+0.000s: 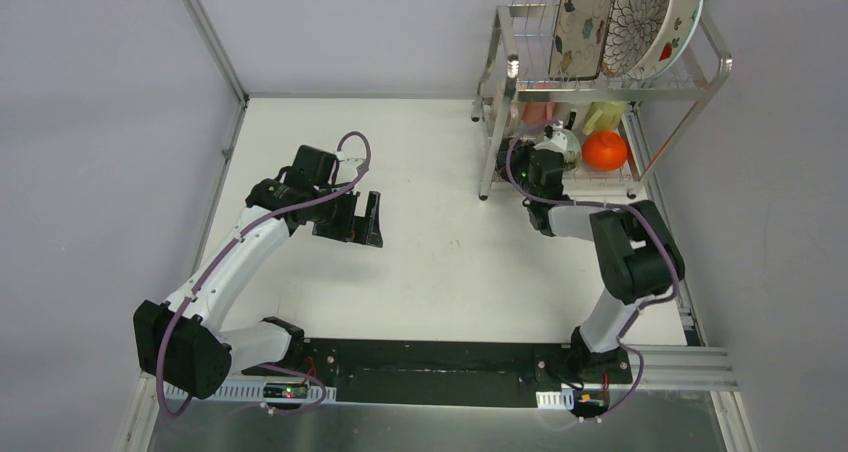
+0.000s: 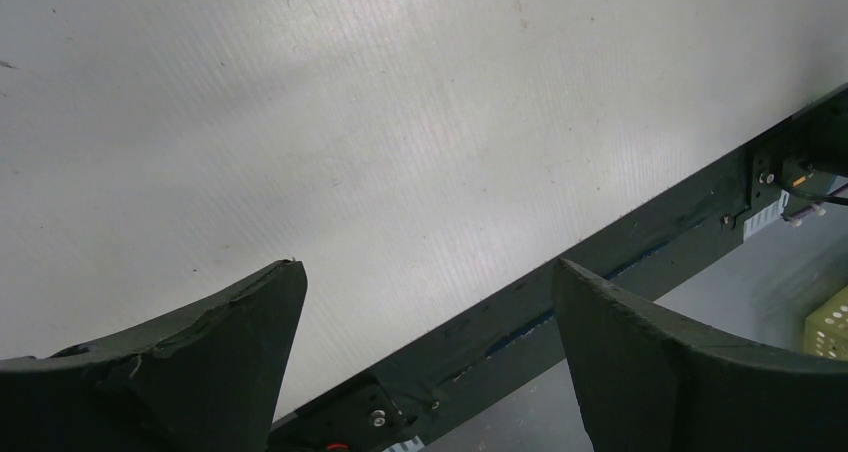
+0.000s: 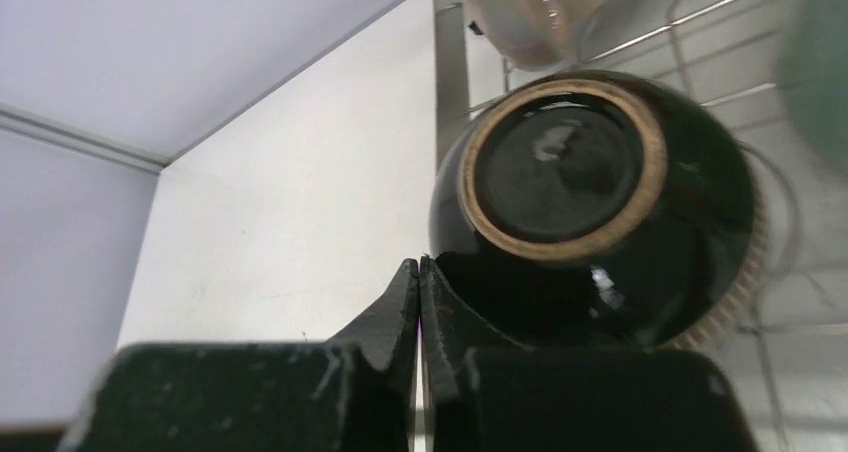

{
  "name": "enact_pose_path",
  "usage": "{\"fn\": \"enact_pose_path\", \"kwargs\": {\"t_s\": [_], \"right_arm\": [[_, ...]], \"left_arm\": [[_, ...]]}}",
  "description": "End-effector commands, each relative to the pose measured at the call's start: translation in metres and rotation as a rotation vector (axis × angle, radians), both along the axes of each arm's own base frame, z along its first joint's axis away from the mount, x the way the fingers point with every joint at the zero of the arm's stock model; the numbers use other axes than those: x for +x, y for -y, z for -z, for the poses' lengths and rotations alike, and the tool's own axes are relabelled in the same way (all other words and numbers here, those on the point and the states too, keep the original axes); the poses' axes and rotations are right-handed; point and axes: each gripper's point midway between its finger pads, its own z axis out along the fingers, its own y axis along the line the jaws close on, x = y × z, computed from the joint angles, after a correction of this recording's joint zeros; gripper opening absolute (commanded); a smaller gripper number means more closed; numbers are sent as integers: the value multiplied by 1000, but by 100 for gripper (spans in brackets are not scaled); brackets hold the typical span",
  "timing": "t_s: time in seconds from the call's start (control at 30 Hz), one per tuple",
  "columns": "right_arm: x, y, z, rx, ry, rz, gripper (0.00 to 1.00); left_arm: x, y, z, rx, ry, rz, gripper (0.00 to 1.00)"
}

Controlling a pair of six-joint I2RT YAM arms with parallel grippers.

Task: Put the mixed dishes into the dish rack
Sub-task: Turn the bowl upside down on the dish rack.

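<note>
The dish rack stands at the far right of the table. Its upper shelf holds two plates on edge: a floral rectangle and a round white one with brown petals and strawberries. On the lower shelf are a pink cup, a yellow cup and a red-orange bowl. A dark brown bowl lies upside down on the lower wires. My right gripper is shut and empty, its tips against the bowl's left side. My left gripper is open and empty over bare table.
The rack's metal post rises just beyond my right fingertips. A blurred pale green shape sits at the right of the bowl. The black base rail runs below my left gripper.
</note>
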Motion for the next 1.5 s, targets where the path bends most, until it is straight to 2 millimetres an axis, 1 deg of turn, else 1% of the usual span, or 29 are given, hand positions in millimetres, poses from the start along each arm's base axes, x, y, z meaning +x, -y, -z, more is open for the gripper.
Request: {"fn": "enact_pose_path", "kwargs": {"t_s": [0.0, 0.03, 0.1, 0.17, 0.2, 0.27, 0.33, 0.43, 0.53, 0.67, 0.73, 0.8, 0.93, 0.97, 1.0, 1.07, 1.1, 1.17, 1.27, 1.3, 1.37, 1.43, 1.47], "right_arm": [[28, -11, 7, 95, 27, 9, 0], [32, -16, 7, 96, 27, 13, 0], [33, -18, 20, 62, -15, 48, 0], [27, -6, 31, 2, -62, 128, 0], [24, 7, 35, -40, -72, 191, 0], [14, 24, 39, -88, -89, 256, 0], [7, 37, 39, -139, -104, 300, 0], [-2, 50, 35, -223, -123, 352, 0], [-8, 54, 27, -242, -111, 370, 0], [-9, 48, 22, -229, -112, 319, 0], [-14, 46, 23, -199, -121, 282, 4], [-18, 45, 23, -145, -128, 239, 8], [-23, 43, 12, -58, -103, 143, 23], [-26, 42, 10, -33, -104, 117, 26], [-28, 41, 6, -11, -100, 95, 31], [-35, 41, -1, 25, -85, 65, 40], [-38, 40, -5, 43, -79, 48, 44], [-46, 31, -14, 65, -65, -18, 51], [-60, 26, -27, 67, -45, -73, 60], [-65, 26, -32, 63, -41, -86, 63], [-78, 27, -39, 47, -48, -102, 71], [-92, 33, -45, 40, -51, -103, 79], [-100, 36, -48, 38, -50, -100, 81]], "left_arm": [[7, -2, -7, -8, 46, -11, 98], [6, -3, -7, -6, 48, -13, 98], [7, -4, -7, 0, 52, -18, 98], [7, -4, -7, 1, 52, -19, 98], [8, -4, -7, 2, 51, -20, 98], [8, -4, -4, 5, 42, -19, 98], [8, -3, -3, 5, 37, -17, 98], [10, -3, -1, 10, 30, -18, 98], [11, -5, 1, 22, 30, -25, 98], [13, -8, 4, 40, 27, -39, 99], [16, -8, 3, 38, 21, -56, 99], [20, -1, -1, -8, 12, -75, 99], [43, 23, -15, -185, -30, -113, 99], [49, 30, -18, -219, -48, -109, 97], [57, 38, -26, -253, -47, -92, 93], [73, 51, -33, -306, -52, -83, 84], [85, 55, -34, -327, -40, -92, 80], [108, 63, -39, -371, -3, -127, 75], [145, 76, -50, -452, 74, -161, 60], [156, 79, -52, -476, 98, -179, 58], [178, 86, -56, -527, 136, -211, 54], [197, 95, -58, -589, 163, -229, 47], [206, 100, -59, -624, 183, -230, 44]]}}
